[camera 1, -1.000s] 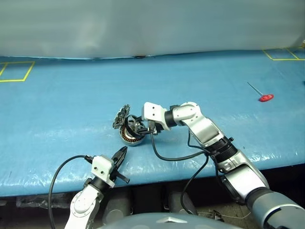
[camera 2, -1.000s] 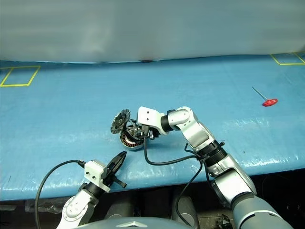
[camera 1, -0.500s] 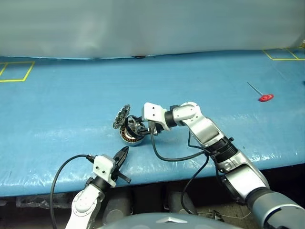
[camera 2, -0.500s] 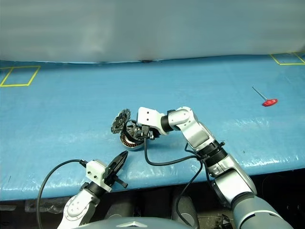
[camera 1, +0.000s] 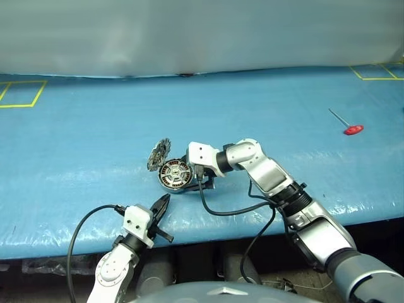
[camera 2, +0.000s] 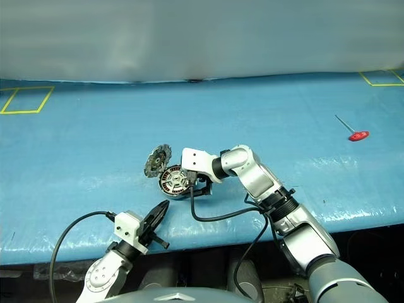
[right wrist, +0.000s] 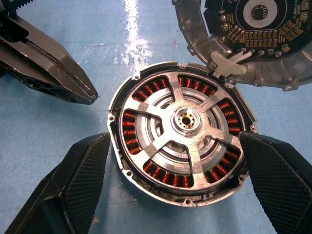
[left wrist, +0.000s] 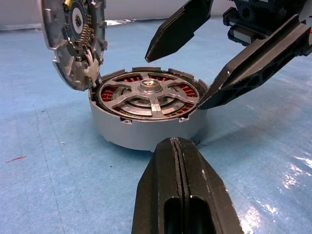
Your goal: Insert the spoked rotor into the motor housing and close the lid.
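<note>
Now that the spoked rotor (right wrist: pixel 187 121) lies seated inside the motor housing (camera 1: pixel 175 174) at mid-table, the insertion step looks done and closing the lid (camera 1: pixel 159 153), which leans tilted against the housing's far-left rim, is what remains. Going left to right, the left gripper (camera 1: pixel 160 208) hangs clenched and empty near the table's front edge, while the right gripper (right wrist: pixel 175 190) straddles the housing with fingers spread wide. A second ago those fingers sat closer together over the housing; next, I judge, it must grasp and fold the lid down.
</note>
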Available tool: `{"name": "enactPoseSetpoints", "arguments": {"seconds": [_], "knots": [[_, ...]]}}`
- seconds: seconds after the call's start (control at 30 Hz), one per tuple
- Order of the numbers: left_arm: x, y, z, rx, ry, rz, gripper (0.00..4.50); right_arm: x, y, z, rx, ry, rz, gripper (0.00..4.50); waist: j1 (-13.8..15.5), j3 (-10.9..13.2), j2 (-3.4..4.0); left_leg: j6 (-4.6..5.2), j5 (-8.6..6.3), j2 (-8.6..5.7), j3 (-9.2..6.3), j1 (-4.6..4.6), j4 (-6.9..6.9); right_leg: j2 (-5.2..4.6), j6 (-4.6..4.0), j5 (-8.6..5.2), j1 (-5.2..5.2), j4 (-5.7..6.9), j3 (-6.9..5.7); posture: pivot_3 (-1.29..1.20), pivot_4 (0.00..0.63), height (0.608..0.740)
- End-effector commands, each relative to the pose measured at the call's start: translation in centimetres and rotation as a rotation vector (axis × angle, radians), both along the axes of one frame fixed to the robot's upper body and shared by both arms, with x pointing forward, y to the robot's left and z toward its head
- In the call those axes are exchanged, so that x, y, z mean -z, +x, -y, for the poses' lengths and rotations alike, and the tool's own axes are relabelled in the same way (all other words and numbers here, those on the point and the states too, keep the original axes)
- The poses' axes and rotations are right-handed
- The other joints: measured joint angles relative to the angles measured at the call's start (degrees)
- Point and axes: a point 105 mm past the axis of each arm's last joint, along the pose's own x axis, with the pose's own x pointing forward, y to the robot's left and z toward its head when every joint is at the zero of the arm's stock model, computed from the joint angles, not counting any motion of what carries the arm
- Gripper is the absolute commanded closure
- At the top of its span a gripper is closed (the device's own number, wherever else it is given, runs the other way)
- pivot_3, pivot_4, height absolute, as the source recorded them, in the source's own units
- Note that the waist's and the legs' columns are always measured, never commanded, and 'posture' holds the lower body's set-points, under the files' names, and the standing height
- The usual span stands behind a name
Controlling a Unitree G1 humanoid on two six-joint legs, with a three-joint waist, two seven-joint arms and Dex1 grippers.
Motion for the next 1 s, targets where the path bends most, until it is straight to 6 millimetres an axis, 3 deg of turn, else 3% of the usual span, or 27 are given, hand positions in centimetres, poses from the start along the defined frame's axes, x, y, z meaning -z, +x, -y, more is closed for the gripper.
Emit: {"name": "enactPoseSetpoints", "arguments": {"seconds": [0.03, 0.3, 0.4, 0.6, 0.8, 1.0], "knots": [[-0.9, 0.0, 0.4, 0.013, -0.014, 0.033, 4.50, -2.3, -0.1, -0.4, -0.026, 0.056, 0.043, 0.04, 0.00, 0.00, 0.00, 0.00, 0.00, 0.00, 0.00, 0.00, 0.00, 0.00, 0.00, 0.00, 0.00, 0.00, 0.00, 0.00, 0.150, 0.740], [-0.8, 0.0, 0.4, 0.017, -0.014, 0.039, 4.50, -5.7, -0.1, 0.3, 0.009, 0.171, 0.065, 0.04, 0.02, 0.00, 0.00, 0.00, 0.00, 0.00, -0.01, 0.00, 0.00, -0.01, -0.01, -0.01, 0.00, 0.00, 0.00, 0.00, 0.150, 0.740], [-0.8, 0.0, 0.4, 0.018, -0.012, 0.039, 4.50, -6.3, 0.6, 0.6, 0.106, 0.241, 0.078, 0.62, 0.03, 0.00, 0.00, 0.00, 0.00, 0.00, -0.01, -0.01, 0.00, -0.01, -0.01, -0.01, -0.01, -0.01, 0.00, 0.00, 0.150, 0.740], [-0.8, 0.0, 0.3, 0.016, -0.007, 0.040, 4.50, -3.5, 0.1, -0.6, 0.296, 0.321, 0.009, 2.58, -0.01, -0.01, -0.02, 0.00, 0.00, 0.02, -0.01, -0.03, -0.04, -0.01, -0.01, -0.01, -0.03, 0.01, 0.00, 0.00, 0.150, 0.740], [-0.9, 0.1, 0.1, 0.002, 0.002, 0.043, 4.50, -2.7, 0.1, -2.1, 0.422, 0.394, -0.023, 4.48, -0.08, -0.01, -0.02, 0.00, 0.00, 0.01, 0.01, -0.02, 0.00, 0.00, 0.00, -0.01, -0.03, 0.02, 0.03, 0.00, 0.150, 0.740], [-1.0, 0.1, 0.0, -0.005, 0.005, 0.042, 4.50, -3.2, -0.2, -2.9, 0.436, 0.432, -0.041, 4.48, -0.02, -0.01, -0.03, 0.01, 0.00, -0.01, 0.00, -0.03, -0.01, -0.01, 0.01, -0.01, -0.03, -0.01, 0.02, 0.00, 0.150, 0.740]]}}
